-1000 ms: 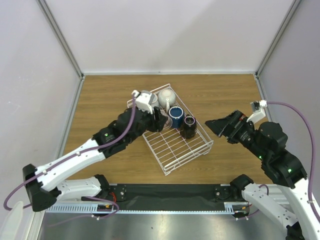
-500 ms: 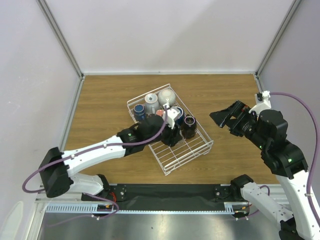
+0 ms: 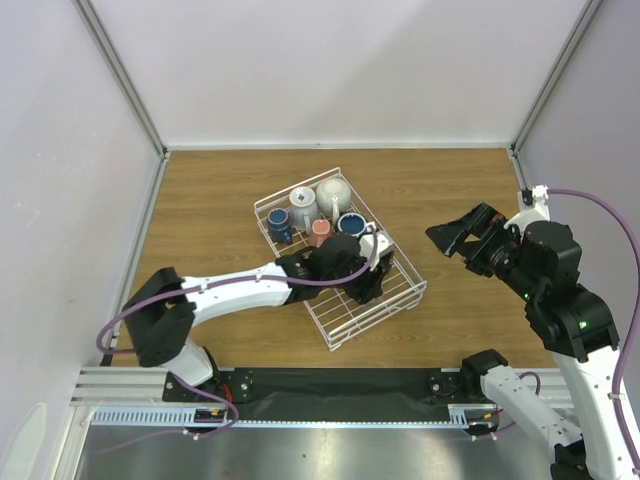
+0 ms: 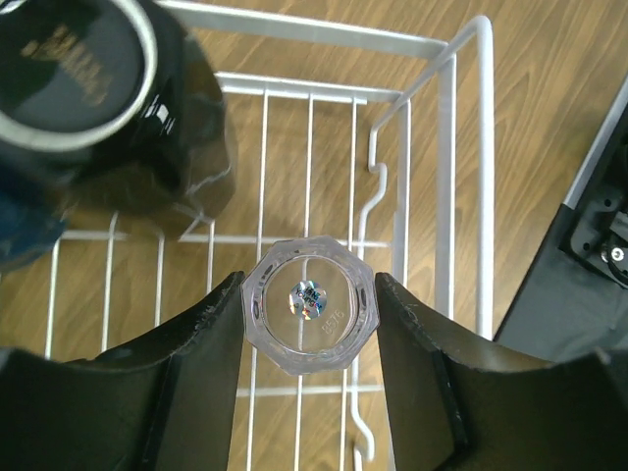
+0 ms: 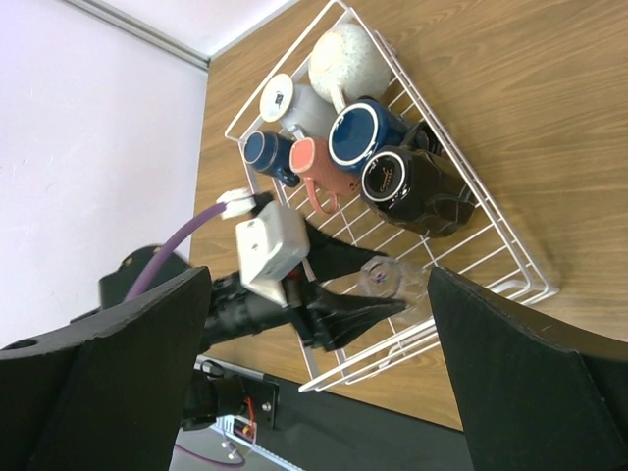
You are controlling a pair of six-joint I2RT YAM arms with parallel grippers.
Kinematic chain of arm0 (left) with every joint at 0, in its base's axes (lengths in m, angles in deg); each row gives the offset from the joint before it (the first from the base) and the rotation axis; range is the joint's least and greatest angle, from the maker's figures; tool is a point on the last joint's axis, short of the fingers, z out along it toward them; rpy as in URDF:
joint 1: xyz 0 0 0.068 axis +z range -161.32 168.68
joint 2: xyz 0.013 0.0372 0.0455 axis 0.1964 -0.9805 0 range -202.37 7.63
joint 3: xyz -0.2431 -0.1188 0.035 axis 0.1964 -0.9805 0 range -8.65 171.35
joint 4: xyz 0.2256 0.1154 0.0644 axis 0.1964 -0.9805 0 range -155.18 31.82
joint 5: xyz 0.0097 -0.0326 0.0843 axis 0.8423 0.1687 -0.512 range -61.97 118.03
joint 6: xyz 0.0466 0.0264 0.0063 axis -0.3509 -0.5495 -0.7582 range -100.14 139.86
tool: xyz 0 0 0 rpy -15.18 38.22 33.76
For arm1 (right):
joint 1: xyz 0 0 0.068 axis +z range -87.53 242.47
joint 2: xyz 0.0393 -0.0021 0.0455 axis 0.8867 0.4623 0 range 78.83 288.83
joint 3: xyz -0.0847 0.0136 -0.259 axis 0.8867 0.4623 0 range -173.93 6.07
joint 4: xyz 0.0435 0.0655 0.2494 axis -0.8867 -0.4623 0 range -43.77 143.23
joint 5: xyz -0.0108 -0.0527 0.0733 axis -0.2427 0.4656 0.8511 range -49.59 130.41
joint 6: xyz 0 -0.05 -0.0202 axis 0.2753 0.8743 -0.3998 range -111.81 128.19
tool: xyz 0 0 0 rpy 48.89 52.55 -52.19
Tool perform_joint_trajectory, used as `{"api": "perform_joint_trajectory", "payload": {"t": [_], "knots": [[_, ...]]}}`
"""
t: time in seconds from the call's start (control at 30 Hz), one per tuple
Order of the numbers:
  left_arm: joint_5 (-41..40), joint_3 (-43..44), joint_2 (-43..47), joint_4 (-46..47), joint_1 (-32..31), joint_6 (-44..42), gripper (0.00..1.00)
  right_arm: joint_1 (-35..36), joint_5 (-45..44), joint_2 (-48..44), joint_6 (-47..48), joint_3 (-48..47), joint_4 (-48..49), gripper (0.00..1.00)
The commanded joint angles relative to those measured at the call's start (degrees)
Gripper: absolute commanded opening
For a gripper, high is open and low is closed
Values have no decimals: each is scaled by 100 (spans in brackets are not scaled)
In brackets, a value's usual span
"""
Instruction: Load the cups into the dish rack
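Note:
The white wire dish rack (image 3: 340, 338) holds several mugs at its far end: cream (image 3: 333, 192), pale grey-blue (image 3: 303, 202), dark navy (image 3: 279, 222), salmon-pink (image 3: 320, 232) and navy blue (image 3: 351, 224). The black mug (image 5: 407, 186) stands beside them, and it also shows in the left wrist view (image 4: 98, 88). My left gripper (image 4: 310, 294) is shut on an upturned clear glass cup (image 4: 310, 306), low over the rack's near right corner. The glass also shows in the right wrist view (image 5: 385, 279). My right gripper (image 3: 455, 238) is open and empty, in the air to the right of the rack.
The rack sits askew in the middle of the wooden table (image 3: 210, 200). Its near right wall (image 4: 446, 177) is close beside the glass. Grey walls enclose the table on three sides. The black strip at the table's near edge (image 3: 330, 382) lies just below the rack.
My left gripper moved from the rack's far end, over the mugs, to its near right corner, carrying the glass. My right arm drew slightly back to the right.

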Motion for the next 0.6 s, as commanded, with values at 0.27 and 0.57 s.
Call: {"api": "perform_joint_trajectory", "payload": {"t": [0.27,0.57], "knots": [[290,834,-572,124,-35,-405,0,-57,63,-101,208,-235,-213,100],[439,1220,-977,150,-43,-282,0,-83,124,-13,339,-306,-266,100]]}}
